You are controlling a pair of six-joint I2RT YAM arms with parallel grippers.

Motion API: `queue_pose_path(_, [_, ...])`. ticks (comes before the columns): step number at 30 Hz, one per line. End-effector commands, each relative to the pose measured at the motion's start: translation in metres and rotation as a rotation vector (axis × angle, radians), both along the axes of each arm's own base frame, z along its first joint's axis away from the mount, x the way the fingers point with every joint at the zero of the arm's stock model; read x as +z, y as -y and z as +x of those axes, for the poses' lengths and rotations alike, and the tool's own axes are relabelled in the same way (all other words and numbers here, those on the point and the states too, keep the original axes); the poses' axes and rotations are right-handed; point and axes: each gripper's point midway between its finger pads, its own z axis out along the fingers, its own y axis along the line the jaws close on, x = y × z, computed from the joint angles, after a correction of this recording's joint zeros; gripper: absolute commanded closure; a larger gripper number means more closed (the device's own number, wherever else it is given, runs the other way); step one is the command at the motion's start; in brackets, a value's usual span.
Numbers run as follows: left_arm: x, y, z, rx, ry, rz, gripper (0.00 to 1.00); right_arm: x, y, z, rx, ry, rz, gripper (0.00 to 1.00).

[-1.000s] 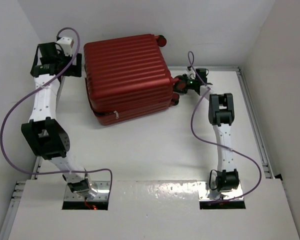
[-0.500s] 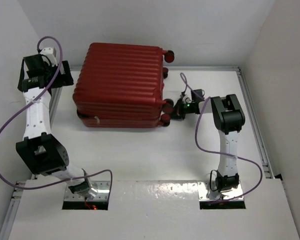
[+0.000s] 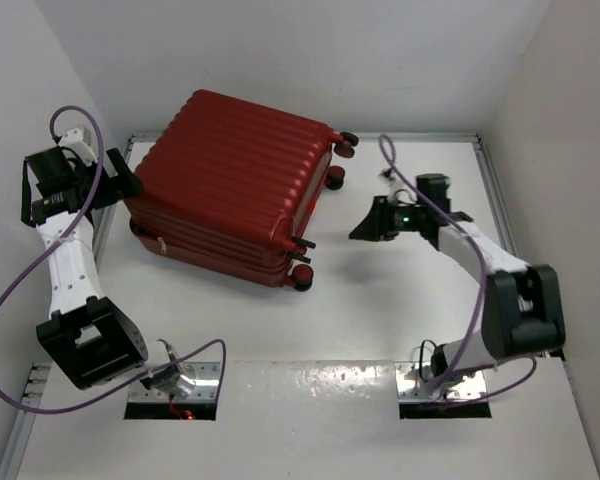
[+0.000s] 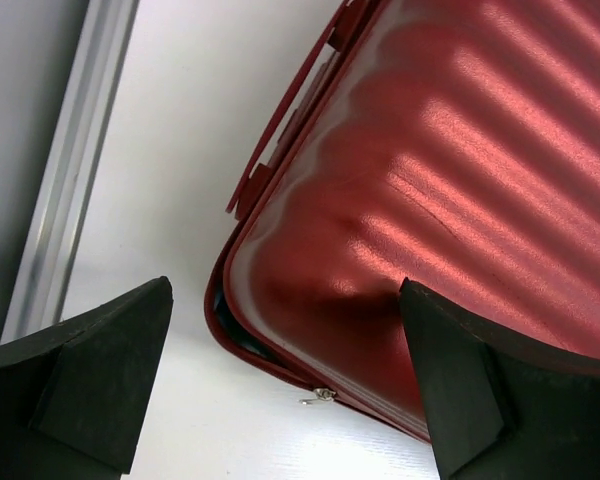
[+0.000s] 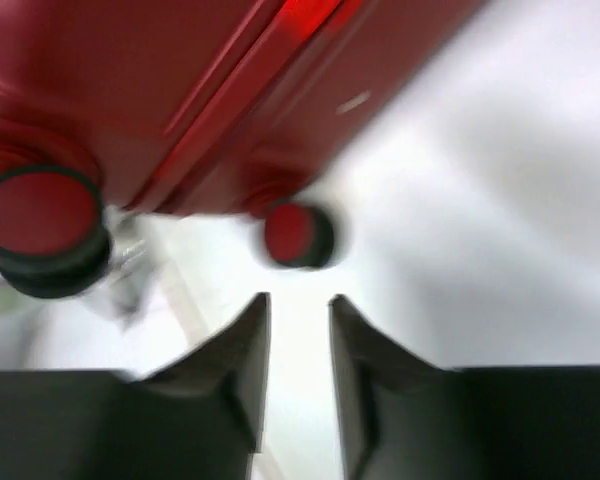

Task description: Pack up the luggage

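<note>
The luggage [image 3: 235, 185] is a dark red ribbed hard-shell suitcase lying flat and shut, turned at an angle, with its black wheels [image 3: 302, 282] toward the right. My left gripper [image 3: 115, 187] is wide open at its left corner. In the left wrist view the fingers [image 4: 90, 380] straddle that corner of the luggage [image 4: 460, 170], above a small metal zipper pull [image 4: 321, 395] and a sliver of blue lining. My right gripper [image 3: 363, 227] hangs right of the wheels, apart from them. In its blurred wrist view the gripper [image 5: 297, 300] has a narrow gap and holds nothing, pointing at a wheel [image 5: 298, 233].
Aluminium rails run along the table's left edge [image 3: 105, 230] and right edge [image 3: 510, 260]. White walls close in the back and both sides. Purple cables loop from both arms. A raised white panel [image 3: 310, 400] covers the near edge around the arm bases.
The suitcase has swung clockwise and slid left, its wheel end coming toward me. My right gripper has drawn back from the wheels. My left gripper has moved left and nearer with the corner.
</note>
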Motion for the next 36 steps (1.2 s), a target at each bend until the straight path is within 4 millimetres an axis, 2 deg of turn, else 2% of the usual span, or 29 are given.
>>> queue_pose_path(1, [0.014,0.004,0.009,-0.054,0.046,0.023,0.01,0.018,0.053,0.033,-0.151,0.299,-0.193,0.61])
queue_pose_path(2, [0.013,0.006,0.014,-0.063,0.043,0.021,0.01,0.029,0.063,0.049,-0.172,0.378,-0.258,0.53])
queue_pose_path(3, [0.011,0.004,0.017,-0.064,0.041,0.02,0.01,0.043,0.067,0.073,-0.149,0.445,-0.296,0.5])
queue_pose_path(4, [0.013,0.012,0.021,-0.079,0.049,0.032,0.01,0.043,0.07,0.081,-0.128,0.438,-0.317,0.46])
queue_pose_path(5, [0.014,0.016,0.024,-0.091,0.057,0.036,0.01,0.083,0.072,0.12,-0.112,0.513,-0.342,0.41])
queue_pose_path(6, [0.012,0.02,0.029,-0.102,0.054,0.039,0.01,0.062,0.078,0.14,-0.104,0.448,-0.36,0.35])
queue_pose_path(7, [0.018,0.02,0.032,-0.098,0.072,0.056,0.01,0.032,0.08,0.147,-0.069,0.338,-0.377,0.29])
queue_pose_path(8, [0.014,0.016,0.033,-0.081,0.059,0.061,0.01,0.1,0.084,0.185,-0.073,0.505,-0.406,0.18])
queue_pose_path(9, [0.02,0.018,0.037,-0.084,0.076,0.075,0.01,0.097,0.086,0.193,-0.063,0.483,-0.416,0.14])
queue_pose_path(10, [0.02,0.016,0.037,-0.07,0.074,0.072,0.01,0.053,0.087,0.211,-0.034,0.398,-0.443,0.12])
queue_pose_path(11, [0.02,0.015,0.037,-0.061,0.072,0.077,0.01,0.09,0.087,0.233,-0.026,0.521,-0.458,0.11])
queue_pose_path(12, [0.026,0.013,0.036,-0.051,0.089,0.09,0.01,0.11,0.085,0.238,-0.012,0.547,-0.462,0.07])
queue_pose_path(13, [0.026,0.014,0.034,-0.051,0.089,0.091,0.01,0.097,0.08,0.255,0.029,0.563,-0.47,0.07])
queue_pose_path(14, [0.026,0.014,0.034,-0.051,0.089,0.091,0.01,0.101,0.075,0.255,0.057,0.584,-0.463,0.06])
queue_pose_path(15, [0.026,0.014,0.03,-0.043,0.09,0.096,0.01,0.09,0.074,0.251,0.105,0.581,-0.478,0.04])
queue_pose_path(16, [0.021,0.014,0.029,-0.043,0.08,0.092,0.01,0.088,0.066,0.243,0.139,0.582,-0.463,0.04])
queue_pose_path(17, [0.025,0.013,0.027,-0.039,0.089,0.109,0.01,0.087,0.061,0.241,0.159,0.602,-0.447,0.04])
queue_pose_path(18, [0.029,0.009,0.025,-0.027,0.096,0.113,0.01,0.069,0.059,0.23,0.19,0.581,-0.45,0.04])
queue_pose_path(20, [0.024,0.004,0.022,-0.015,0.086,0.109,0.01,0.073,0.051,0.223,0.208,0.597,-0.414,0.03])
queue_pose_path(22, [0.024,-0.001,0.021,-0.001,0.085,0.11,0.01,0.068,0.043,0.219,0.234,0.585,-0.411,0.02])
queue_pose_path(26, [0.024,-0.001,0.021,-0.001,0.085,0.11,0.01,0.06,0.034,0.229,0.233,0.603,-0.418,0.0])
queue_pose_path(28, [0.02,-0.001,0.02,-0.001,0.077,0.106,0.01,0.059,0.037,0.238,0.215,0.629,-0.445,0.0])
queue_pose_path(30, [0.017,-0.001,0.021,-0.002,0.069,0.102,0.01,0.049,0.028,0.246,0.215,0.634,-0.452,0.0])
queue_pose_path(31, [0.017,-0.001,0.021,-0.002,0.069,0.102,0.01,0.058,0.028,0.251,0.2,0.652,-0.446,0.0])
queue_pose_path(33, [0.016,-0.003,0.021,0.006,0.066,0.106,0.01,0.046,0.025,0.257,0.209,0.643,-0.447,0.0])
queue_pose_path(34, [0.018,-0.003,0.022,0.007,0.075,0.11,0.01,0.049,0.018,0.258,0.218,0.664,-0.444,0.0])
queue_pose_path(35, [0.018,-0.003,0.022,0.007,0.075,0.11,0.01,0.043,0.01,0.26,0.244,0.696,-0.456,0.0])
queue_pose_path(36, [0.018,-0.005,0.022,0.015,0.072,0.114,0.01,0.042,0.01,0.26,0.245,0.693,-0.456,0.0])
